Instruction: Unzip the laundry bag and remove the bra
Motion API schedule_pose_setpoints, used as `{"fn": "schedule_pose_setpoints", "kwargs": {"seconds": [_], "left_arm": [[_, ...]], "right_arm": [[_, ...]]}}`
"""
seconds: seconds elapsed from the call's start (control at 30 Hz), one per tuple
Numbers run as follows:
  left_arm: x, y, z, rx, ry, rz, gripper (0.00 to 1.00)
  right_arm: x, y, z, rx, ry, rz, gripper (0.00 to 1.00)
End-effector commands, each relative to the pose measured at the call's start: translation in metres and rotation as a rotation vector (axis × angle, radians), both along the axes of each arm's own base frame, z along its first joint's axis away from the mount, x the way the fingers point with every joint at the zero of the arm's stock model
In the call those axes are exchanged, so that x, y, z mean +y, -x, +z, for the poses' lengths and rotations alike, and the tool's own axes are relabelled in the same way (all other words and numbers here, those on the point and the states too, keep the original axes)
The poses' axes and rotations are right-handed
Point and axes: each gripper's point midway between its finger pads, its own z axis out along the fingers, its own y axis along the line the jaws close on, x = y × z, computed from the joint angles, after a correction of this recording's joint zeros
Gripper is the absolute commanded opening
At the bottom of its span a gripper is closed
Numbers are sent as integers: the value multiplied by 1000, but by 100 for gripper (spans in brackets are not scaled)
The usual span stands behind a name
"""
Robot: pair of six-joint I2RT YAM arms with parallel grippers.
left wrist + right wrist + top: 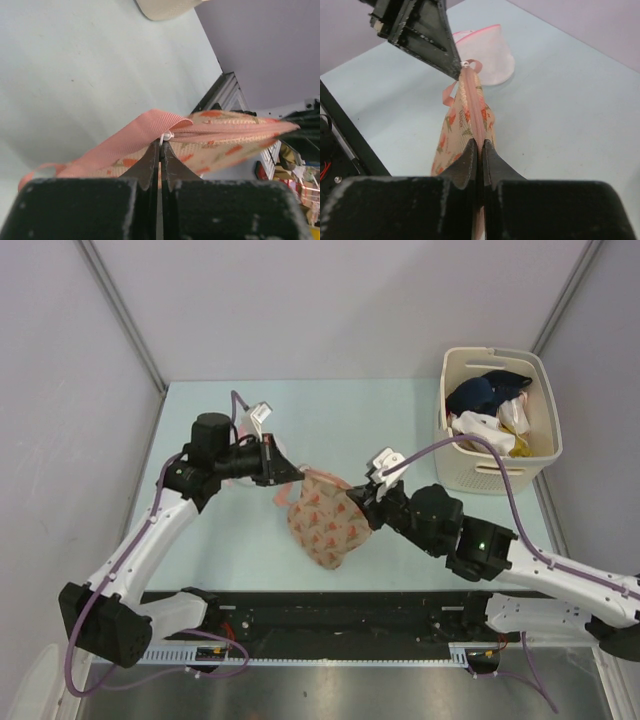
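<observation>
The laundry bag (pixel 322 520), a cream-peach pouch with orange-red print, hangs lifted off the table between both grippers. My left gripper (pixel 291 472) is shut at its far-left end. In the left wrist view the left gripper (pixel 161 145) pinches the small white zipper pull (pixel 167 135) beside the pink loop strap (pixel 125 142). My right gripper (pixel 361 498) is shut on the bag's right end. In the right wrist view the right gripper (pixel 481 146) clamps the pink zip seam (pixel 475 115), and the zip looks closed along its length. The bra is hidden.
A cream basket (pixel 490 352) holding navy and white garments stands at the back right. A white round cloth piece with pink edge (pixel 487 52) lies on the table beyond the bag. The black front rail (pixel 330 605) runs along the near edge.
</observation>
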Motion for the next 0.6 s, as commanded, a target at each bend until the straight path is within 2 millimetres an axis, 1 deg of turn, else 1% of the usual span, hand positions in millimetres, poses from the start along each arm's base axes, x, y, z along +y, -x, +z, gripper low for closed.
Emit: {"fn": "schedule_pose_setpoints", "kwargs": {"seconds": [0.0, 0.03, 0.1, 0.13, 0.17, 0.23, 0.33, 0.4, 0.43, 0.5, 0.53, 0.57], "left_arm": [[18, -21, -17, 15, -26, 107, 0], [18, -21, -18, 21, -24, 109, 0], [20, -22, -19, 27, -21, 111, 1], [21, -22, -19, 28, -20, 110, 1], [21, -23, -17, 26, -13, 110, 0], [19, -22, -15, 24, 2, 99, 0], [18, -23, -14, 31, 10, 94, 0], [19, -23, -17, 36, 1, 93, 0], [20, -23, -19, 39, -7, 100, 0], [26, -23, -23, 45, -22, 111, 0], [30, -26, -24, 46, -27, 127, 0], [33, -26, -25, 50, -31, 135, 0]], "right_arm": [[-34, -3, 37, -30, -219, -57, 0], [-42, -10, 23, -2, -225, -91, 0], [-52, -10, 19, 13, -254, -87, 0], [-57, -15, 7, 43, -254, -107, 0], [-55, -12, 2, 57, -251, -80, 0], [-57, -12, -8, 85, -242, -76, 0], [-59, -15, -15, 95, -238, -92, 0], [-64, -18, -19, 100, -243, -117, 0], [-70, -20, -17, 95, -259, -141, 0], [-83, -27, -22, 101, -291, -197, 0], [-92, -28, -19, 92, -319, -222, 0], [-101, -33, -24, 106, -342, -262, 0]]}}
